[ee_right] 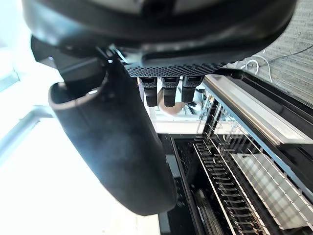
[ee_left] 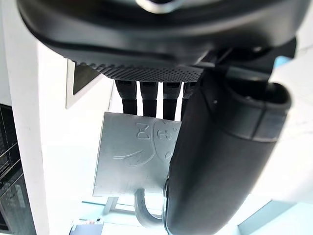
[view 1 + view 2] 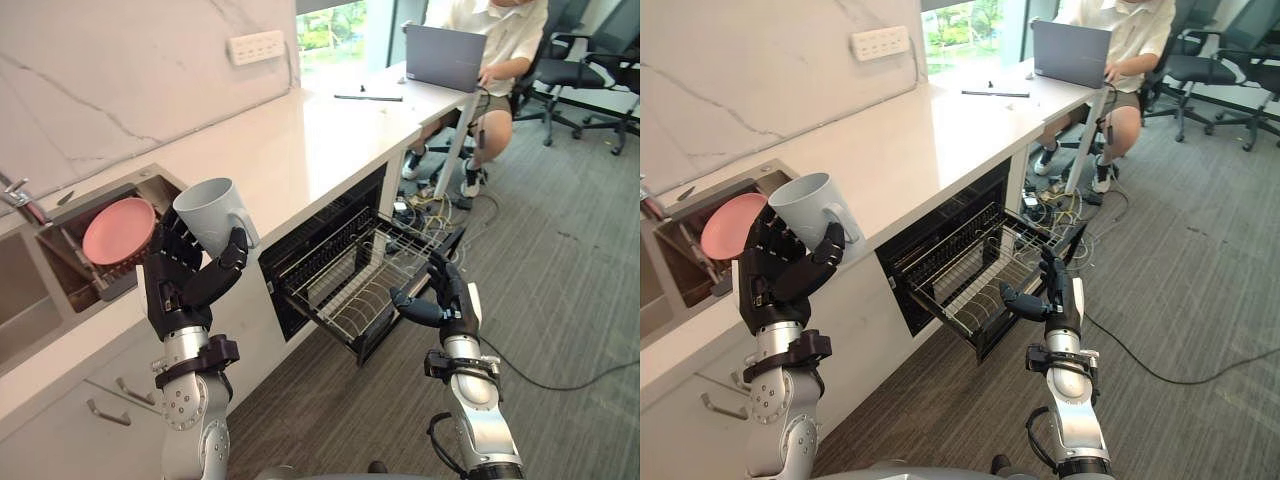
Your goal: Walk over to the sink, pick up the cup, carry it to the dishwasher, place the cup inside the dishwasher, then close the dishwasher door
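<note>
Cup (image 3: pixel 212 208): white mug, clamped in the left hand (image 3: pixel 178 272). It sits at the top of the hand, tilted, mouth up and angled away, handle (image 3: pixel 247 228) on the dishwasher side. Left wrist view confirms the grip: fingers (image 2: pixel 149 100) curl over one side of the body, thumb (image 2: pixel 220 161) lies across the other, right beside the handle.

Cup and hand are raised over the front edge of the table (image 3: pixel 290 140), between the sink (image 3: pixel 95 203) and the dishwasher (image 3: pixel 325 225). The cup is clear of the table surface. A pink plate (image 3: pixel 118 231) stands on edge in the sink, just behind the hand.

Dishwasher is open, with the wire rack (image 3: pixel 362 275) pulled out.

Right hand (image 3: pixel 442 300): low, at the rack's front corner, fingers loose, holding nothing. Can't tell if the thumb touches the rack edge.

Far end of the table: a seated person (image 3: pixel 500 40) at a laptop (image 3: pixel 445 55), well apart from both hands.
</note>
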Available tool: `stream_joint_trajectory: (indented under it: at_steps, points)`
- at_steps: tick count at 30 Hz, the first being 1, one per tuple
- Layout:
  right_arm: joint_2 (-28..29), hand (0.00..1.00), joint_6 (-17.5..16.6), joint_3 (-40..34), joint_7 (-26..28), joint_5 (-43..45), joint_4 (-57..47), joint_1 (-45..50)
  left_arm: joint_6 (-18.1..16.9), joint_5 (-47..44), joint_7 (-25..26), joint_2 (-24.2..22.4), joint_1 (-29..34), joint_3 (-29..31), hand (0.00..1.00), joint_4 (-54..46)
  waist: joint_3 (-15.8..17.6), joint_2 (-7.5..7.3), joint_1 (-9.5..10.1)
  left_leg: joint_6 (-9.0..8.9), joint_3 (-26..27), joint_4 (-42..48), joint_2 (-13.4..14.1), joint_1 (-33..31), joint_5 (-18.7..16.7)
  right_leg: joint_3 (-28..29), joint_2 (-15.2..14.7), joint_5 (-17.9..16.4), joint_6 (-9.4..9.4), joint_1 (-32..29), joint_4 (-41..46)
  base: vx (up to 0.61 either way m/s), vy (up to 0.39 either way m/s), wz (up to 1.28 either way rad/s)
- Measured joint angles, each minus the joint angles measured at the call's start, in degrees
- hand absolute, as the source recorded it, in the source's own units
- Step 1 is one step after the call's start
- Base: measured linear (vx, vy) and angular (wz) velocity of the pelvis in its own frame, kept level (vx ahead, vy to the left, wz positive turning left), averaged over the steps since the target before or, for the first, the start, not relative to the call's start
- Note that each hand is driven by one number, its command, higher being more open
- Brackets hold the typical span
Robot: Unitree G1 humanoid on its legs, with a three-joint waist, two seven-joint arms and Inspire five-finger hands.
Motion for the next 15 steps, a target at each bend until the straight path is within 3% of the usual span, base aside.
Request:
stream_joint_trajectory:
  at_steps: [6, 15]
  points:
    - [0.16, 0.9, -0.53, 0.35, 3.58, 5.92, -2.63, 0.17, 0.0, 0.39, -0.1, 0.98, -2.23, 0.56, 0.3, 0.44, -0.17, -0.11, -0.26, 0.67, 2.59, -4.21, -0.88, 2.91, 1.38, 2.57, -0.32, 0.7, 0.71, 0.12, -1.31, 0.02, 0.032, -0.24]
    - [-0.49, 0.9, -1.97, 5.07, 8.21, 16.09, -9.09, 1.79, 0.56, 2.47, 1.59, 4.58, -9.95, 3.8, 0.3, 11.53, -0.41, -0.47, -0.29, 1.22, 4.12, -5.68, -1.25, 3.54, 1.72, 4.72, -0.26, 1.07, 0.98, -1.0, -1.37, 0.0, 0.019, -0.12]
